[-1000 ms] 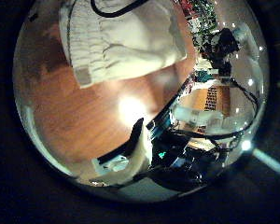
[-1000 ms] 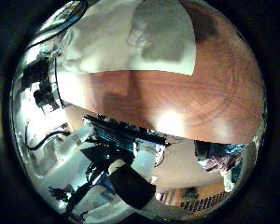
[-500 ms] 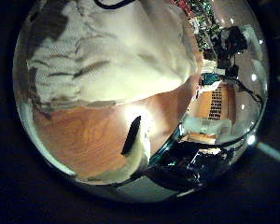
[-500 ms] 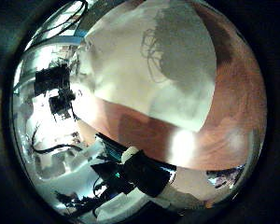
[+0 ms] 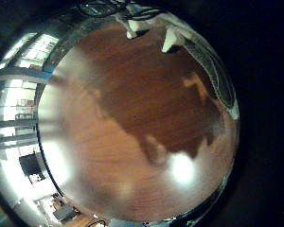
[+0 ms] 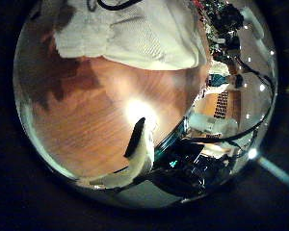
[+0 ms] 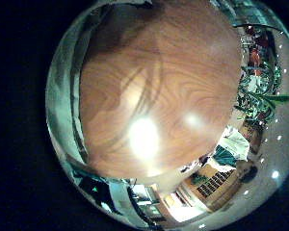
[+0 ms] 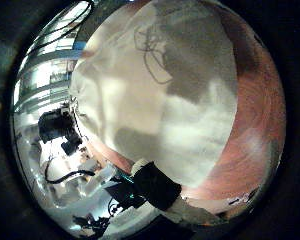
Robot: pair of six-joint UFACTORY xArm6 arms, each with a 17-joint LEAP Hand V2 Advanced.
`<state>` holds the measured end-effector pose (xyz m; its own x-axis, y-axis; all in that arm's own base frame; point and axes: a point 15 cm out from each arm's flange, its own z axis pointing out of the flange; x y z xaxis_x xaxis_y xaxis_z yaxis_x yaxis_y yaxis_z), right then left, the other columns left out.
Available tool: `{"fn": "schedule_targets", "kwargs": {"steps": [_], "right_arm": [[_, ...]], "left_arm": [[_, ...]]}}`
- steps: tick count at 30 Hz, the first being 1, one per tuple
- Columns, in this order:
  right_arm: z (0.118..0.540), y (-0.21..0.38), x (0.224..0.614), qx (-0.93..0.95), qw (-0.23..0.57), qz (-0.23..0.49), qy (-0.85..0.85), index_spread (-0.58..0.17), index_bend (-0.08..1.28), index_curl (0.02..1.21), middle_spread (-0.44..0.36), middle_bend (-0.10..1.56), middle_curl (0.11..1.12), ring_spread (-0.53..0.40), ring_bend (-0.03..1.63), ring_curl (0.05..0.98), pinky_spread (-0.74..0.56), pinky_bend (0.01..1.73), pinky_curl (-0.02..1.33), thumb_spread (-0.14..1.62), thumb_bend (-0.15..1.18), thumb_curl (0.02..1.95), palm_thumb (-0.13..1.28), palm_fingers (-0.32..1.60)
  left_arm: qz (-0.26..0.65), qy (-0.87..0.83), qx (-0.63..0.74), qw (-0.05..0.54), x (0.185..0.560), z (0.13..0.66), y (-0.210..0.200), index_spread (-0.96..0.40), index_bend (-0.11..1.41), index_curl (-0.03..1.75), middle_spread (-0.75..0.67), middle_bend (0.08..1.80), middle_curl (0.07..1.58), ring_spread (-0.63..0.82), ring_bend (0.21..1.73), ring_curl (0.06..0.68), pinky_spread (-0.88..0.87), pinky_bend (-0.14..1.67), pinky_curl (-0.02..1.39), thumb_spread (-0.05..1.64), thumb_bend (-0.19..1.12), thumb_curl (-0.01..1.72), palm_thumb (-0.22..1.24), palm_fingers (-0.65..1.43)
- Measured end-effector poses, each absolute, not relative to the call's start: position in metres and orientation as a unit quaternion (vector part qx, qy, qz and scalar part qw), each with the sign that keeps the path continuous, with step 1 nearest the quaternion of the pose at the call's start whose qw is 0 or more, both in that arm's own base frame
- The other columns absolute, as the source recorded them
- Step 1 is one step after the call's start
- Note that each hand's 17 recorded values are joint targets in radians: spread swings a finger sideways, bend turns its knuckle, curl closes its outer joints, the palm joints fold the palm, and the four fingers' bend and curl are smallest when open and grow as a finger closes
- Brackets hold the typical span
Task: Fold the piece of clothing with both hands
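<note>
Only bare wooden table [image 7: 154, 87] surrounds the pale garment [image 8: 160, 110]; hand states unclear.

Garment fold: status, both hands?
Left hand above table, holding nothing, beside garment. Right hand close over garment, no grip seen. Nothing in the way.

All 4 palm cameras face down on the wooden table [image 5: 133, 113]; both thumb-side views share the cloth [image 8: 160, 110].
</note>
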<state>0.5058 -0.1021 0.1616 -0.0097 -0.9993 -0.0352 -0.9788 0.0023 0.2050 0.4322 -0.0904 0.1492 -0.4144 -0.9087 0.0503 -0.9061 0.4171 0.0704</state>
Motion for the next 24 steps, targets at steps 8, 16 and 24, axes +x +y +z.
{"fn": "schedule_targets", "kwargs": {"steps": [8,16,24], "right_arm": [[0.145,-0.101,0.517,0.693,0.085,-0.106,-0.708,-0.339,0.14,0.23,0.083,0.21,0.35,0.195,0.47,0.281,0.36,0.46,0.32,1.18,-0.02,0.28,0.34,0.04],[0.132,-0.094,0.496,0.690,0.130,-0.151,-0.696,-0.274,0.13,0.23,0.083,0.24,0.36,0.185,0.56,0.295,0.35,0.47,0.31,1.15,-0.02,0.29,0.36,0.14],[0.119,-0.098,0.489,0.702,0.176,-0.144,-0.675,-0.246,0.06,0.16,0.034,0.20,0.35,-0.065,0.94,0.397,0.04,0.85,0.40,1.14,-0.01,0.32,0.48,0.37]], "left_arm": [[-0.014,-0.843,0.537,0.039,0.421,0.164,-0.089,-0.05,0.19,0.39,0.25,0.17,0.26,0.50,0.52,0.208,0.55,0.29,0.30,1.19,-0.02,0.29,0.21,0.06],[-0.009,-0.841,0.540,0.036,0.418,0.170,-0.086,-0.05,0.19,0.39,0.25,0.17,0.26,0.50,0.52,0.206,0.55,0.29,0.31,1.19,-0.02,0.29,0.20,0.07],[0.014,-0.828,0.559,0.038,0.428,0.182,-0.098,-0.05,0.19,0.39,0.25,0.17,0.26,0.49,0.53,0.207,0.55,0.29,0.31,1.19,-0.02,0.30,0.21,0.07]]}}
